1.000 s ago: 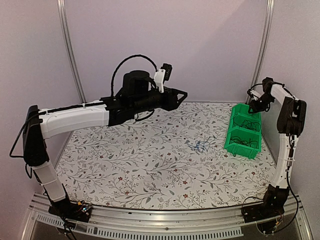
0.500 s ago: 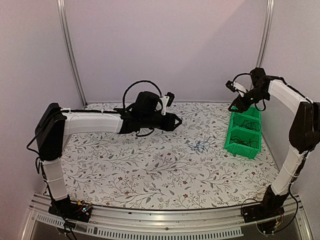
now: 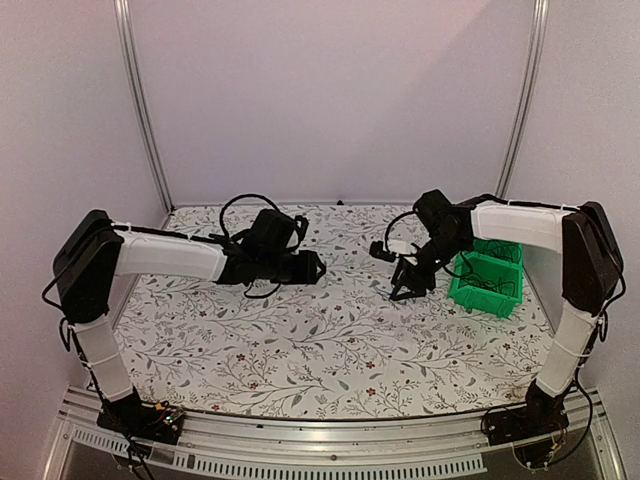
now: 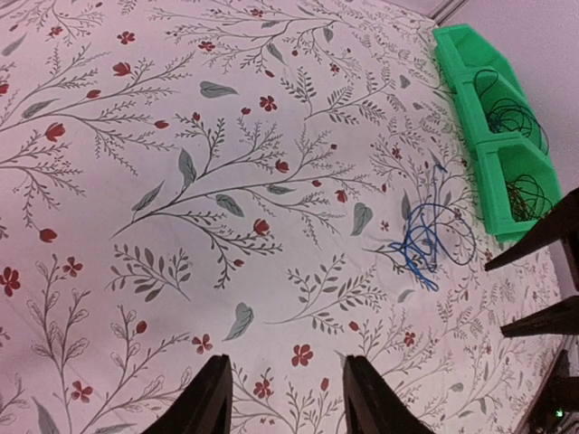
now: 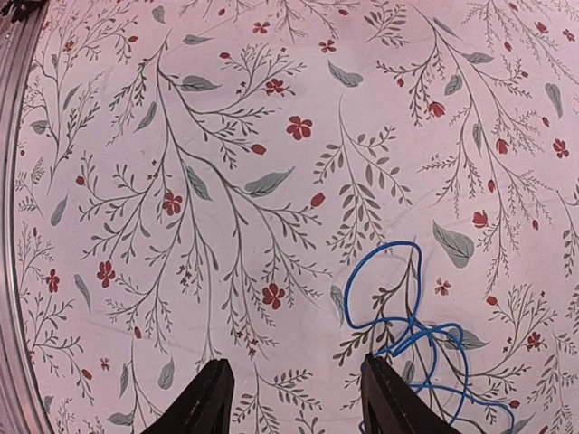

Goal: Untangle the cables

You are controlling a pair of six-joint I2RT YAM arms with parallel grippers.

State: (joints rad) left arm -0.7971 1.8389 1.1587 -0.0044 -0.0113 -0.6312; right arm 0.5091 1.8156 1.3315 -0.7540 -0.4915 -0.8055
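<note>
A floral cloth (image 3: 300,340) covers the table between pale walls. The cables (image 4: 423,240) lie in a loose tangle on the cloth, just beside the green bin (image 3: 485,300). They show as bright blue loops with what look like darker strands among them. The right gripper (image 5: 298,398) hovers close over the tangle, jaws spread and empty. The left gripper (image 4: 285,398) hangs well apart to the left, jaws likewise spread, holding nothing. This reads as the approach, with nothing gripped yet. Next, the right gripper likely needs to drop and pinch a single outer loop, while the left comes in to pin another strand.
</note>
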